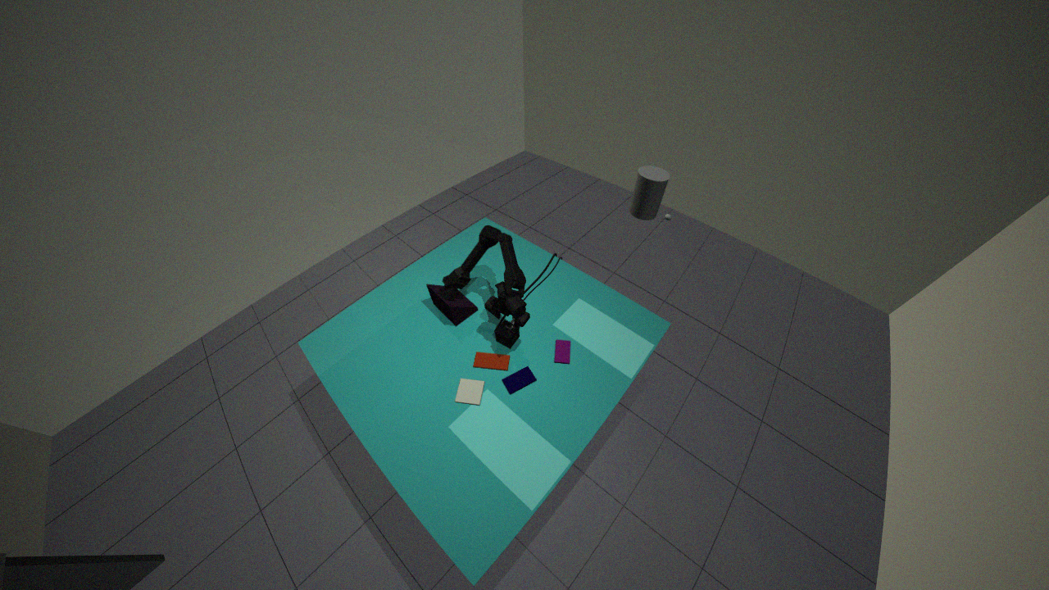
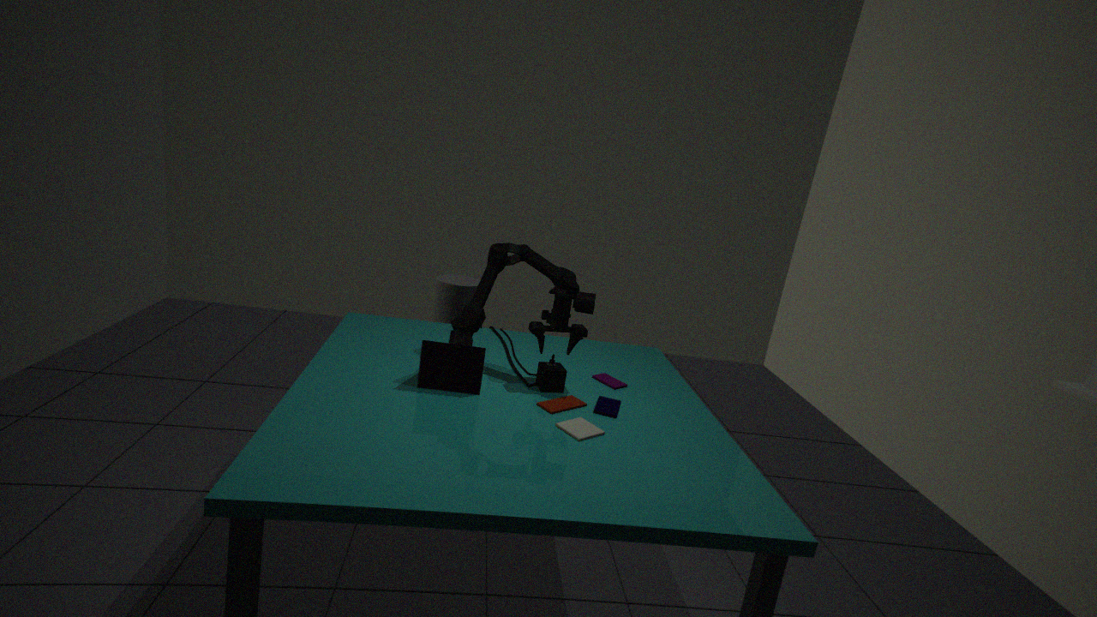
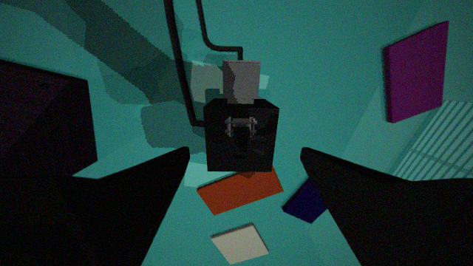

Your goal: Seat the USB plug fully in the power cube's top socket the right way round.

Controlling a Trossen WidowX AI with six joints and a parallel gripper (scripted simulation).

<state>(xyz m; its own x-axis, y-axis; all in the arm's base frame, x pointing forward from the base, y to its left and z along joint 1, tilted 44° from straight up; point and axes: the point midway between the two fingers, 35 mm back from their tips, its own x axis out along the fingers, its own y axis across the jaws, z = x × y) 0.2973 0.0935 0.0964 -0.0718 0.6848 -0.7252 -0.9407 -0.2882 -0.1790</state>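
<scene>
item: teal bench (image 2: pixel 368 460), dark legs, in a dim room with grey walls and a grey tiled floor (image 1: pixel 183 455); two pale light patches lie on its top. grey cylinder (image 1: pixel 649 191) on the floor near the far corner. on the bench: dark base block (image 2: pixel 451 367) carrying the black arm (image 2: pixel 529 260); black power cube (image 3: pixel 240 134) beside it, well in from the edges; flat cards near the cube: orange card (image 3: pixel 240 190) touching or just under its near edge, navy card (image 3: pixel 303 205), white card (image 3: pixel 240 244), magenta card (image 3: pixel 414 70) further off. usb plug (image 3: pixel 242 81): grey, lying flat, long axis horizontal, out of the socket on the cube's top face, on the bench just behind the cube; its black cable (image 3: pixel 207 37) runs from it across the bench; a second cable leaves the cube's side. fingers (image 2: pixel 558 339): spread wide, grasping nothing, pointing down, hanging above the plug and apart from it.
</scene>
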